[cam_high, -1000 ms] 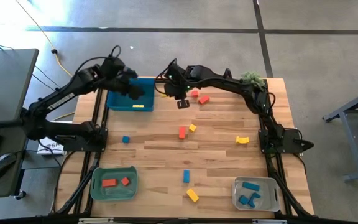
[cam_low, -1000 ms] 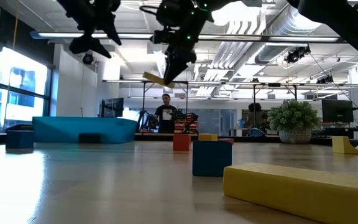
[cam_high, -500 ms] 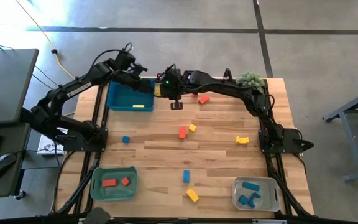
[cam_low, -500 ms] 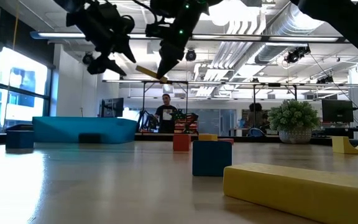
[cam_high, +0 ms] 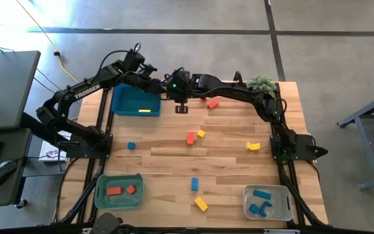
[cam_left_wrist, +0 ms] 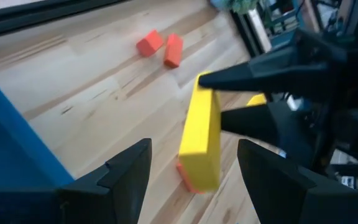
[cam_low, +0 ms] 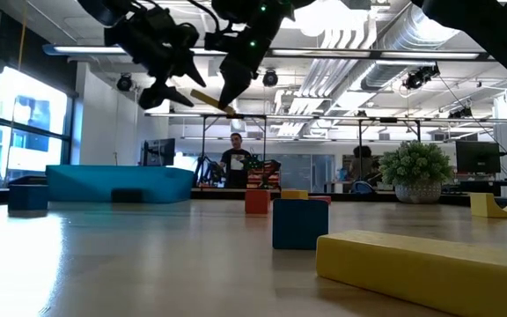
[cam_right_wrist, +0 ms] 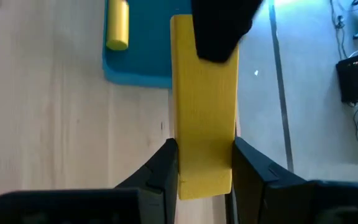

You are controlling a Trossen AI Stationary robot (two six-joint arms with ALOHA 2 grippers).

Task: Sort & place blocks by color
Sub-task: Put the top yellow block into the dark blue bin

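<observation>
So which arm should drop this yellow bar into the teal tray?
Probably the left. The right tool grips the yellow bar beside the teal tray, but the left tool sits open around the bar's other end, nearer the tray, apparently ready for a handover.

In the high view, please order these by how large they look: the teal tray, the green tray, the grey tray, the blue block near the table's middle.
1. teal tray, partly under the arms
2-3. green tray and grey tray: alike, not ranked
4. blue block, clearly smallest

right gripper (cam_right_wrist: 202, 167) fingers clamp yellow bar (cam_right_wrist: 204, 106) | teal tray (cam_right_wrist: 143, 43) holds yellow cylinder (cam_right_wrist: 117, 25)
</observation>
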